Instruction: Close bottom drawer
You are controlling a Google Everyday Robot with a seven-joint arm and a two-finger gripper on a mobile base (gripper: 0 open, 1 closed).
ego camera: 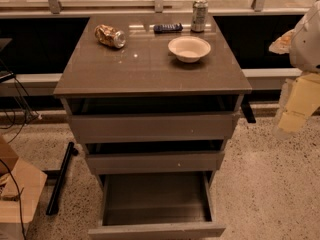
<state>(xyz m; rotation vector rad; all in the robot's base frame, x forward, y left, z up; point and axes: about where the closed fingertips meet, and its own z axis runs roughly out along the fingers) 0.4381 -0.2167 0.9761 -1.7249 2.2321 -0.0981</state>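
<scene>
Camera view is looking down on a grey-brown cabinet [150, 76] that is standing on a speckled floor [270, 174]. The bottom drawer [157, 229] is sticking far out toward the camera, showing its bare grey inside. The top drawer [152, 127] and the middle drawer [155, 162] are each sitting slightly out. The gripper [296, 109] is hanging at the right edge of the view, beside the cabinet higher than its top and apart from it; whether it is open or closed cannot be told. On the cabinet top, a white bowl [189, 49] is sitting right of centre, a crushed can [110, 36] is lying to the left, an upright can [199, 15] is standing at the back, and a dark blue wrapped snack bar is lying just beside it.
</scene>
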